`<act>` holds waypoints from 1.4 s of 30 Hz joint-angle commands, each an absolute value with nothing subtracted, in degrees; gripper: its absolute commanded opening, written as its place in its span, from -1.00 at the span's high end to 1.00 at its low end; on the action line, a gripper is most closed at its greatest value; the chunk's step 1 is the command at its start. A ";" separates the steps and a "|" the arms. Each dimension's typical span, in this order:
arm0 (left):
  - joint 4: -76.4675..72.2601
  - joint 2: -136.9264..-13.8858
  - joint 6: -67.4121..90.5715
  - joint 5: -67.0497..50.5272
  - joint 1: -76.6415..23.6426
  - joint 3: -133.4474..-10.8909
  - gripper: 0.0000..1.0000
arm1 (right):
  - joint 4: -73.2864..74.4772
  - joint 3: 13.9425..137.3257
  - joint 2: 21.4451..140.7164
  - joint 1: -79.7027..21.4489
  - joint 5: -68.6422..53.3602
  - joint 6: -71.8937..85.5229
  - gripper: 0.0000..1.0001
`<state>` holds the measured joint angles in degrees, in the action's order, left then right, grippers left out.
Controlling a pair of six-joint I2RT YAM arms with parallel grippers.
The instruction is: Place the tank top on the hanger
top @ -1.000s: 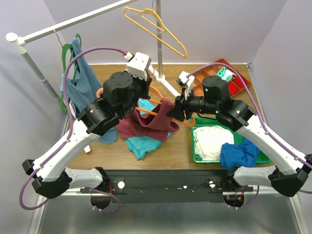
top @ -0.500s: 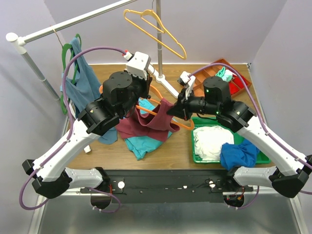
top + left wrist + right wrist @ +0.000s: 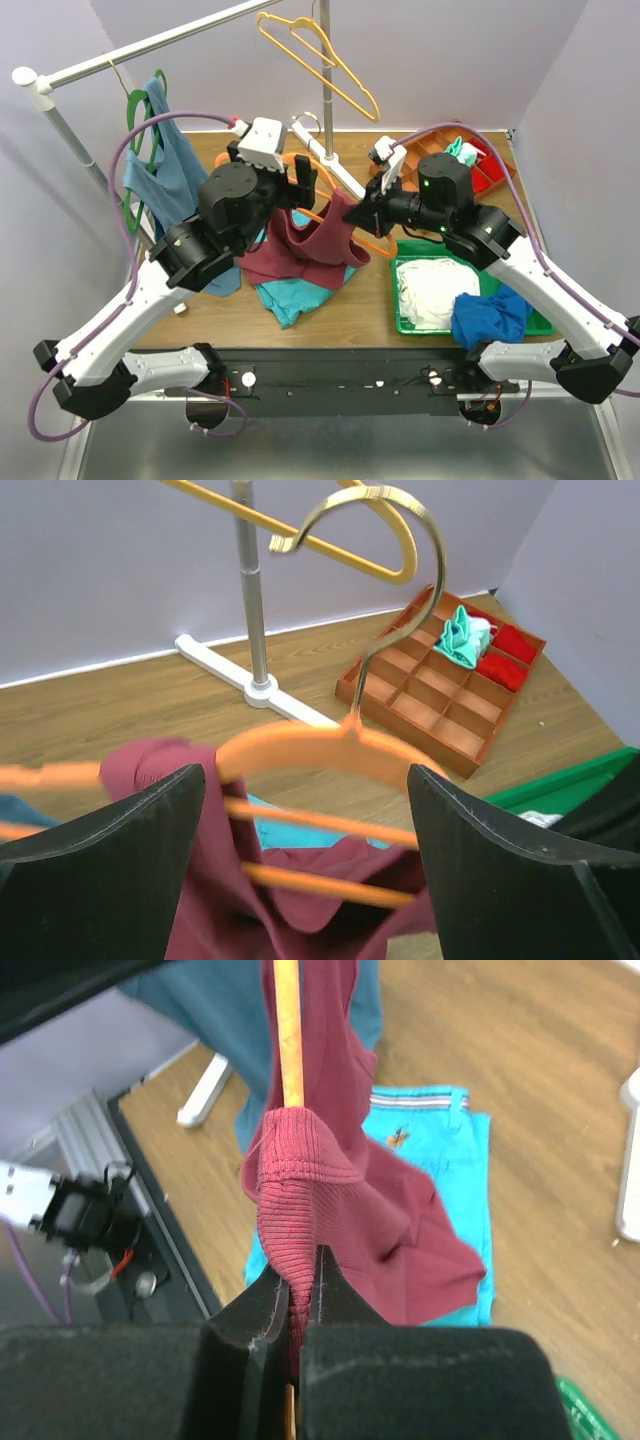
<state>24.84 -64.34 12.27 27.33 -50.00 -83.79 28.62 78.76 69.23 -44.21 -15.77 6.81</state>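
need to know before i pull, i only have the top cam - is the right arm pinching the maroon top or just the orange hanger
observer: the right gripper has its jaws shut on the tank top, on its ribbed strap edge, and the hanger bar runs into that strap
operator: and the left one
observer: the left gripper has its jaws wide apart, the hanger's neck between them
operator: hook
observer: the metal hook stands upright above the neck

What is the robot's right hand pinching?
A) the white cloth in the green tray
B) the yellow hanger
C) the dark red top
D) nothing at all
C: in the right wrist view the right gripper is shut on a fold of the dark red top, next to the bar of the orange hanger.
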 commanded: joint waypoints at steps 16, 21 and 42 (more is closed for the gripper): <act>26.01 -40.17 22.41 27.33 -50.27 -76.82 -0.98 | 28.12 121.25 100.61 -46.84 -2.47 14.85 0.99; 29.44 -36.92 24.52 29.18 -50.27 -69.80 -0.98 | 31.20 132.88 108.71 -48.69 -0.35 13.54 0.99; 34.10 -30.24 32.70 26.02 -50.27 -51.68 -0.98 | 24.43 144.49 119.88 -55.72 13.18 8.62 0.99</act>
